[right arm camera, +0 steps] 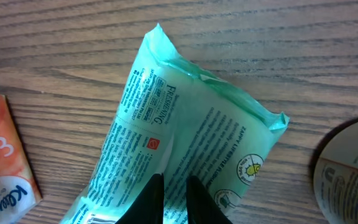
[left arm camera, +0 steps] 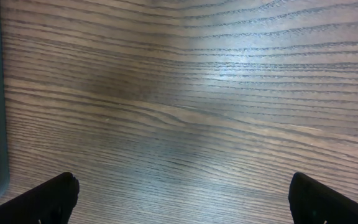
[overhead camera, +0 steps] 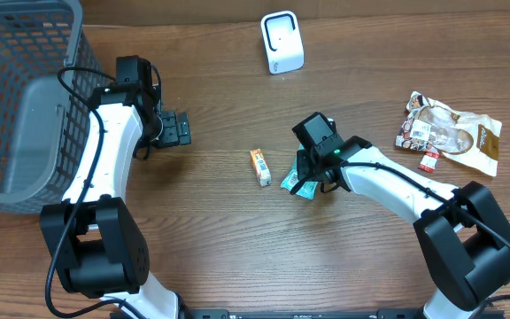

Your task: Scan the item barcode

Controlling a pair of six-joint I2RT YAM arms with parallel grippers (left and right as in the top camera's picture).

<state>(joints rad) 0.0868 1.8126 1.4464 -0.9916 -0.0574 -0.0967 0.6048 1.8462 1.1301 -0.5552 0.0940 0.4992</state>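
On my overhead feed the right gripper (overhead camera: 303, 182) sits low in the middle of the table (overhead camera: 220, 230), and through its wrist camera I see the two fingers (right arm camera: 151, 202) drawn nearly together, over the face of the green packet (right arm camera: 185, 124). The packet lies flat on the wood with its printed back up, small text running along its length, and one crimped end pointing toward the top of that frame. Just to the left of it is a small orange pack (overhead camera: 260, 166), near it but not touching. At the right edge of the wrist view there is a round labelled thing (right arm camera: 348, 171) I cannot identify. The white scanner (overhead camera: 282, 42) stands upright at the top centre of the overhead frame, well apart from the packet. The left gripper (overhead camera: 177, 128) hovers in the upper left beside the grey basket (overhead camera: 25, 53), with its jaws spread wide and nothing between them but bare wood. A crumpled snack bag (overhead camera: 454, 133) lies at the right side.
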